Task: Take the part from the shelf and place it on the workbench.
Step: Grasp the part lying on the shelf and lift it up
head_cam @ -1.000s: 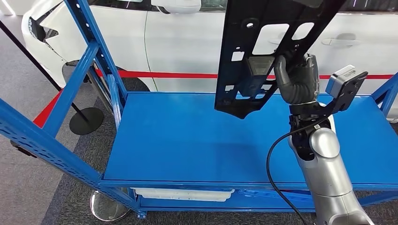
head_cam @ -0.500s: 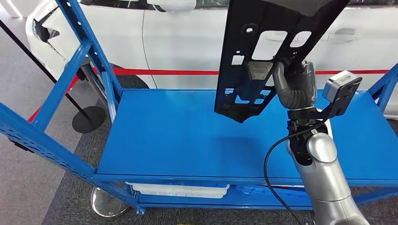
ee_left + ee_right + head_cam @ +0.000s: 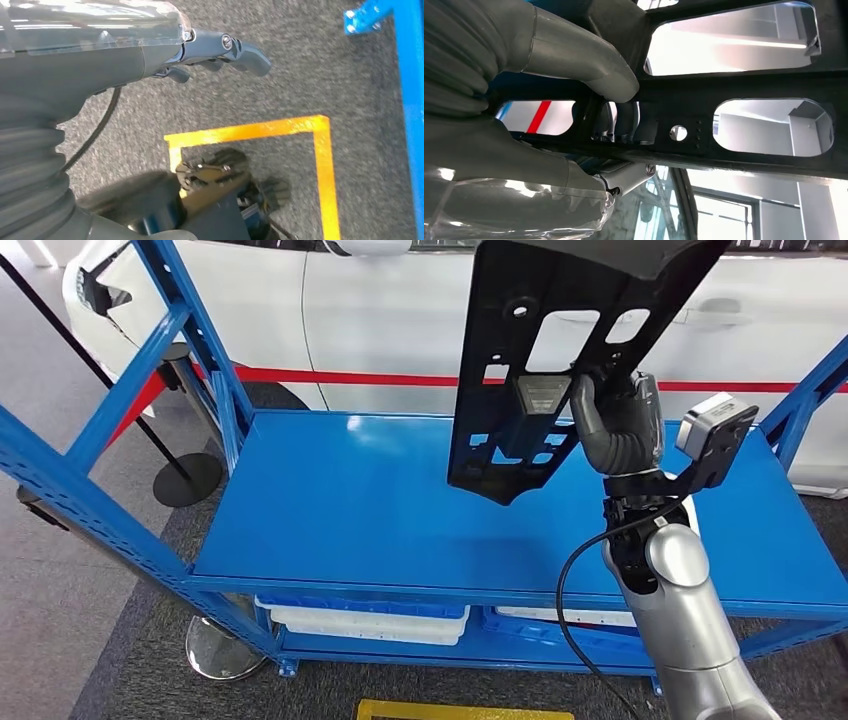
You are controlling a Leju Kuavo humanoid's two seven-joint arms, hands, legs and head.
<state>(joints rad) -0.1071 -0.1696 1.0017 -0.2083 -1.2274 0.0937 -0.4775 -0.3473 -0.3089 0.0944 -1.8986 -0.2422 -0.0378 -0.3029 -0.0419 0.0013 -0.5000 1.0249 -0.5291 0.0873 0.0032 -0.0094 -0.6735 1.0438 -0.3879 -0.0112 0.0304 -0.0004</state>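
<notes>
A long black plastic part [image 3: 545, 350] with several cut-outs hangs upright above the blue shelf deck [image 3: 350, 500], not touching it. My right hand [image 3: 620, 425] grips it near its lower right edge, fingers wrapped through an opening. In the right wrist view the grey thumb [image 3: 574, 55] presses on the black part [image 3: 744, 90] and dark fingers curl behind a bar of it. My left hand [image 3: 150, 50] hangs over the grey floor, fingers [image 3: 240, 50] stretched out and holding nothing.
A slanted blue upright [image 3: 190, 330] stands at the shelf's left. White bins [image 3: 360, 620] sit on the lower level. Behind are a white car [image 3: 400, 320], a red barrier belt [image 3: 340, 377] and a stanchion base [image 3: 188, 480]. Yellow floor tape [image 3: 320, 150] lies near my feet.
The whole picture has shifted: the camera has drawn back from the shelf, and the lower bins and yellow floor tape have come into view. My right hand still holds the part.
</notes>
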